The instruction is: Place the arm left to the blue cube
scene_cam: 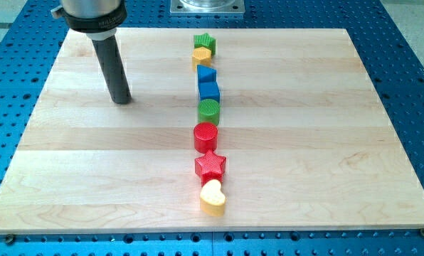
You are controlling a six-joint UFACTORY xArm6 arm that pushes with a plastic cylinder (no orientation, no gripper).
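Note:
The blue cube (pixel 209 90) sits in a column of blocks down the middle of the wooden board (pixel 70 163). Above it lie a blue block (pixel 206 73), a yellow block (pixel 203 54) and a green star (pixel 204 40). Below it lie a green cylinder (pixel 208 111), a red cylinder (pixel 205 136), a red star (pixel 210 166) and a yellow heart (pixel 213 197). My tip (pixel 121 100) rests on the board well to the view's left of the blue cube, at about its height in the view, touching no block.
The board lies on a blue perforated table (pixel 411 85). A grey metal base (pixel 208 6) stands at the view's top centre. The rod's mount (pixel 91 14) hangs over the board's top left.

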